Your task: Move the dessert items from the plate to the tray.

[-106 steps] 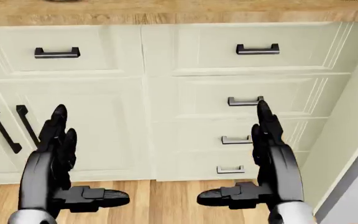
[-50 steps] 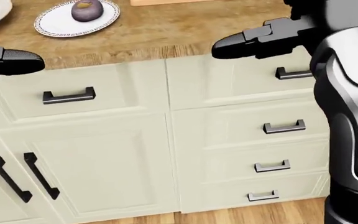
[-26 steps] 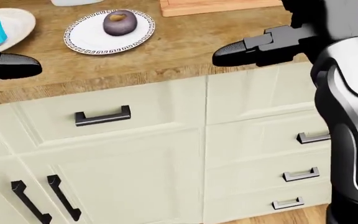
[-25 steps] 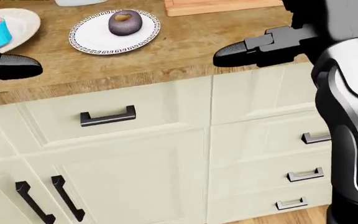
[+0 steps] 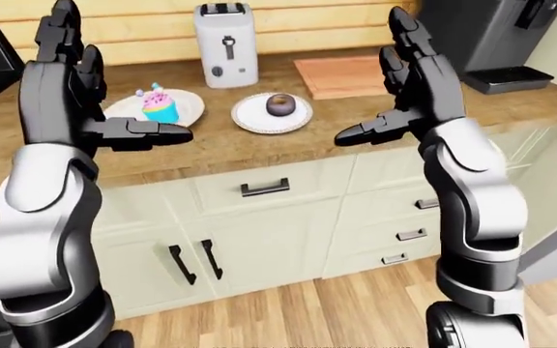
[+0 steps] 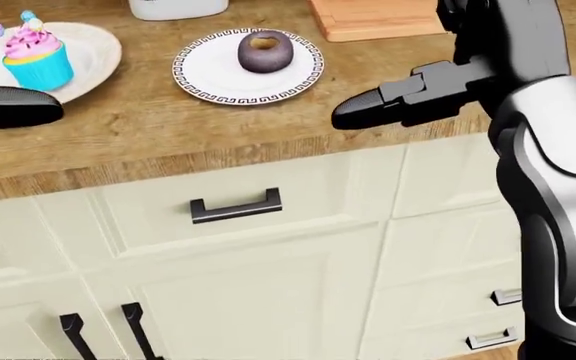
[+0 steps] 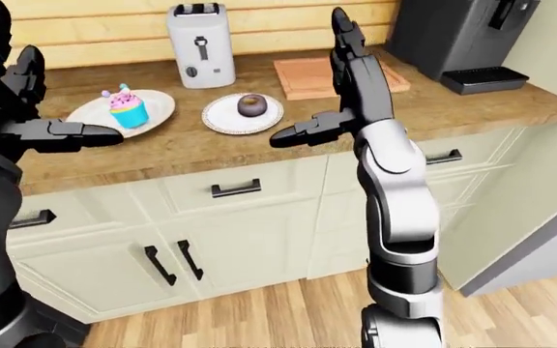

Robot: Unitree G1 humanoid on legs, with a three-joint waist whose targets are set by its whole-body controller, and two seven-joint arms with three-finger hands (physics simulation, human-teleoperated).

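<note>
A chocolate donut (image 6: 264, 51) lies on a round plate with a patterned rim (image 6: 208, 81) on the wooden counter. To its left, a pink-frosted cupcake in a blue cup (image 6: 34, 54) stands on a plain white plate (image 6: 93, 64). A wooden tray (image 5: 335, 75) lies to the right of the donut plate. My left hand (image 5: 114, 80) is open and empty, raised in front of the cupcake plate. My right hand (image 5: 375, 80) is open and empty, raised before the counter edge, below the tray and right of the donut.
A white toaster (image 5: 225, 43) stands behind the plates. A black coffee machine (image 5: 491, 36) stands at the counter's right end. Cream drawers and doors with black handles (image 6: 236, 206) run below the counter. Wood floor (image 5: 356, 312) lies beneath.
The camera has lifted from the cabinet fronts to the counter top, bringing the plates and tray into view. Both hands have risen from near the floor to counter height, still open.
</note>
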